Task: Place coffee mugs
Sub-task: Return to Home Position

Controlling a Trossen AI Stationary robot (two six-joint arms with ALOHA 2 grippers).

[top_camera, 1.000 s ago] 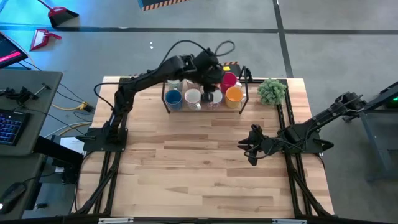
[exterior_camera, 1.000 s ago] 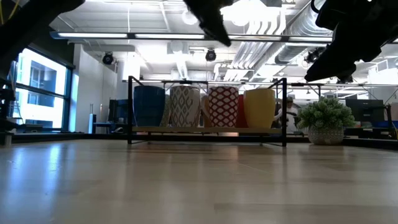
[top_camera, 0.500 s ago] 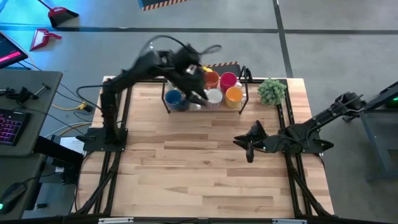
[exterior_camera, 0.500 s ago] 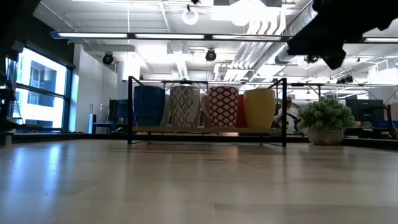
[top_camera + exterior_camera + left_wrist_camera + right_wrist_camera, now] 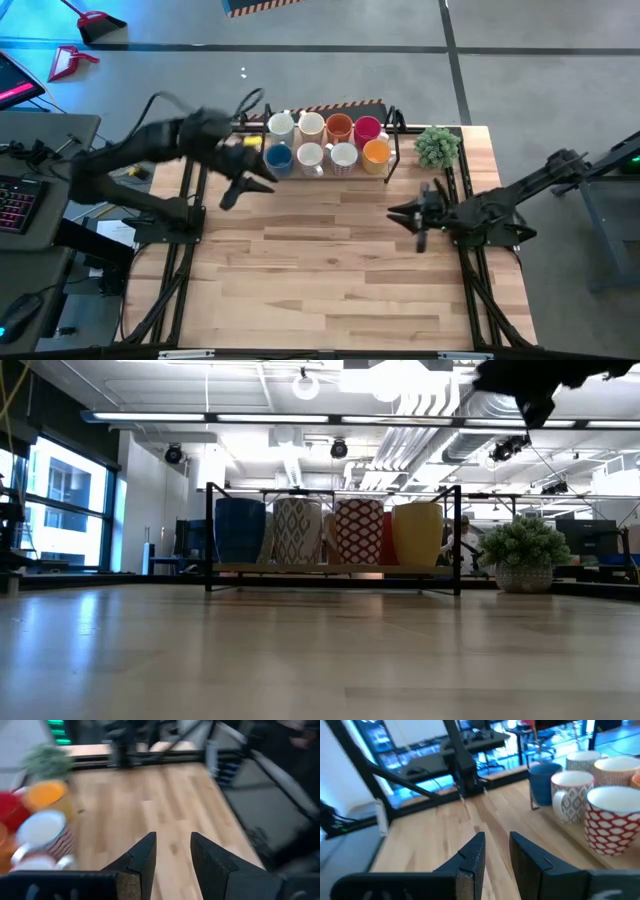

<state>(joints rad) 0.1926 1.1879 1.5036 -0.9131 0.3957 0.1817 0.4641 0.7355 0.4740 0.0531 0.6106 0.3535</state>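
Observation:
Several coffee mugs stand in two rows in a black wire rack [image 5: 392, 160] at the table's far middle. The front row holds a blue mug [image 5: 279, 156], two white patterned mugs [image 5: 309, 155] and a yellow-orange mug [image 5: 376, 151]. Behind them are two white mugs [image 5: 281, 124], an orange mug [image 5: 339, 127] and a red mug [image 5: 366, 128]. My left gripper [image 5: 245, 192] hangs open left of the rack, nothing between its fingers [image 5: 145, 852]. My right gripper [image 5: 412, 220] is open over the table's right part, also empty [image 5: 496, 842].
A small green potted plant [image 5: 437, 146] stands at the far right, beside the rack. The bare wooden tabletop [image 5: 330, 270] stretches from the rack to the near edge. In the low view the front mugs [image 5: 358, 530] stand on the rack's base [image 5: 335, 568].
My left gripper has pulled back from above the mug rack toward the table's left edge, rising and turning as it went, empty. My right gripper has lifted a little and tipped up toward level. The mugs have stayed in place.

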